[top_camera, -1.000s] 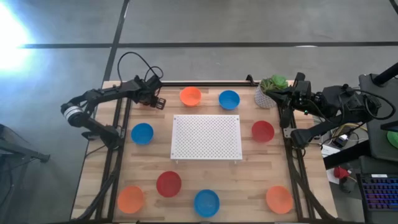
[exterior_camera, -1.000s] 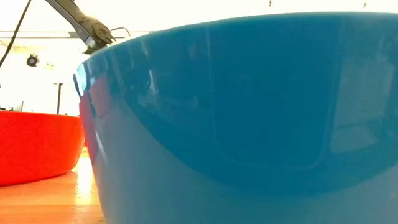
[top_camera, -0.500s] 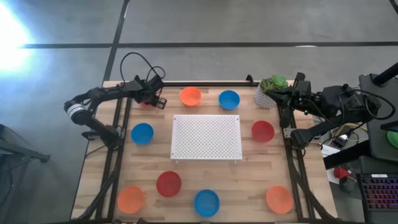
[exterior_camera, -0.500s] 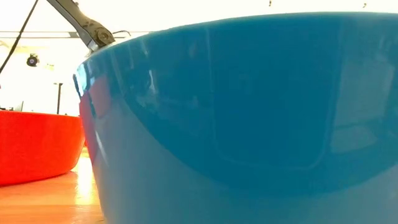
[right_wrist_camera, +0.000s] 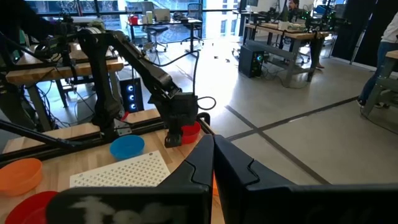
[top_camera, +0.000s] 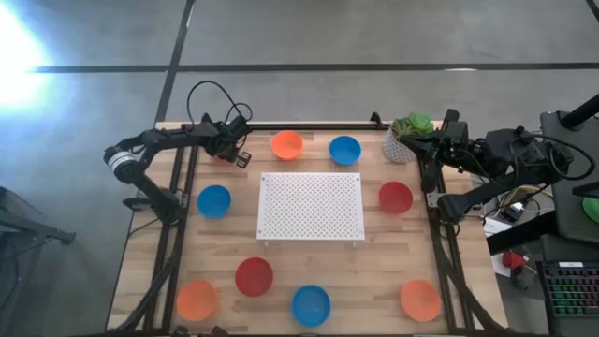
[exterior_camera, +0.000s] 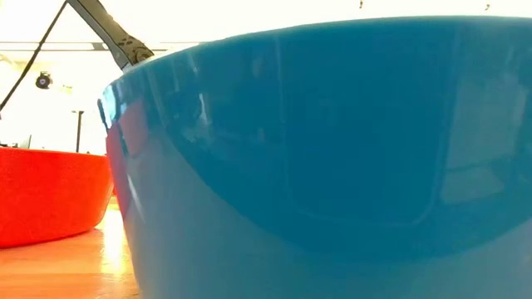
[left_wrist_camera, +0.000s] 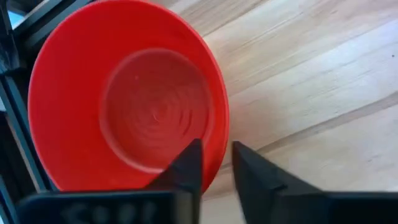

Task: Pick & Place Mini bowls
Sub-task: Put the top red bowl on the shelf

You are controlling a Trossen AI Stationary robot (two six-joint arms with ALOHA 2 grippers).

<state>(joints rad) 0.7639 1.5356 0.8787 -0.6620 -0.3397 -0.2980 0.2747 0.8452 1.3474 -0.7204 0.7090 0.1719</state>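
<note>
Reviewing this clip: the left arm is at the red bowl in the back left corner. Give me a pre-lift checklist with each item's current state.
1. Left gripper straddles the rim of the red bowl, one finger inside, one outside: ok.
2. Fingers closed on the rim: not ok, a gap shows either side.
3. Bowl resting flat on the table: ok.
4. Nearest neighbour, the blue bowl, stands apart from the gripper: ok.
5. Right gripper parked by the plant pot, away from the left arm: ok.
6. Perforated board free for placing: ok.
</note>
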